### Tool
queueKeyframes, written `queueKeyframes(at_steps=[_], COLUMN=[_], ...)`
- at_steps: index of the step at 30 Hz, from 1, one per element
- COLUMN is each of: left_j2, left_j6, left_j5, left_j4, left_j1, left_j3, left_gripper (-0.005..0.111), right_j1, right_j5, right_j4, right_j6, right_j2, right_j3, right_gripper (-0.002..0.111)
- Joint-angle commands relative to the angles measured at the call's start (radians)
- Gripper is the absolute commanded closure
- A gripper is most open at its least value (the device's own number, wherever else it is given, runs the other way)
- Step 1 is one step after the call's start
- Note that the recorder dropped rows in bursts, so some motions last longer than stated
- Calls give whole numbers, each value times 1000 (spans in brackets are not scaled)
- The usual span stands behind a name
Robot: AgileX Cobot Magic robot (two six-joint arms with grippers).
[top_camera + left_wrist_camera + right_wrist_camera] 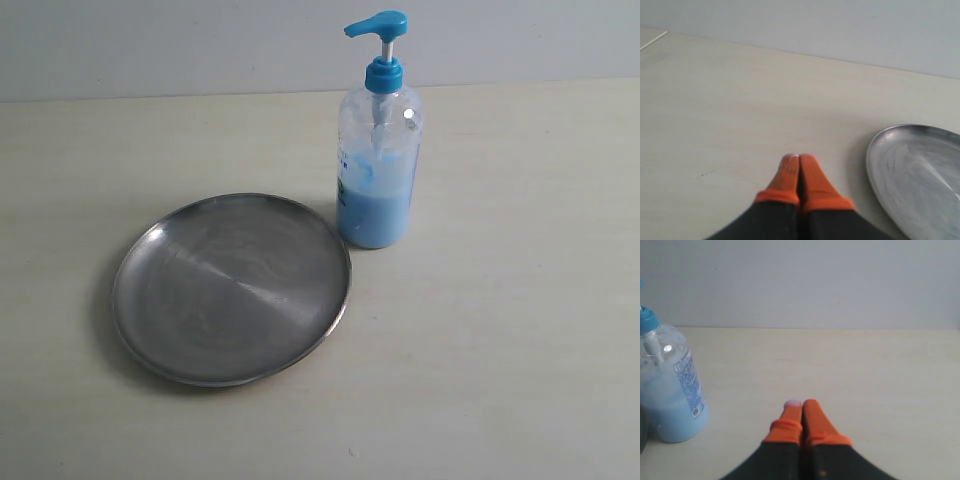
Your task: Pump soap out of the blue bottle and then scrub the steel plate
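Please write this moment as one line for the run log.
stage: not started | left gripper: shut, empty, near plate | right gripper: shut, empty, near bottle | bottle: upright beside plate | soap: in bottle only

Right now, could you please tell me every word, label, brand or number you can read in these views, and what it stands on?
On the blue bottle, the label: blue print, too small and blurred to read.
On the steel plate: no text visible.
No other writing shows.

Left gripper (799, 161) and right gripper (801, 405): black tapered bodies are capped by orange, rounded fingers (787, 176); a pale patch is seen on one right fingertip (792, 404).
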Motion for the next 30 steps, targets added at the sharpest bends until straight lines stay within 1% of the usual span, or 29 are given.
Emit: queueKeyframes(at_steps=[1, 17, 30], left_j2=[-6, -6, -6], left_j6=[-4, -4, -4], left_j5=[-9, -9, -9], left_j4=[3, 3, 3], left_j1=[2, 2, 2], left_j3=[3, 3, 3], left_gripper=[107, 107, 107], right_j1=[-5, -5, -5], right_j5=[-20, -20, -13], right_j4=[3, 3, 3], right_j6=[0, 0, 0], right_j2=[52, 260, 273], right_j3=[-43, -163, -163], right_gripper=[108, 108, 108])
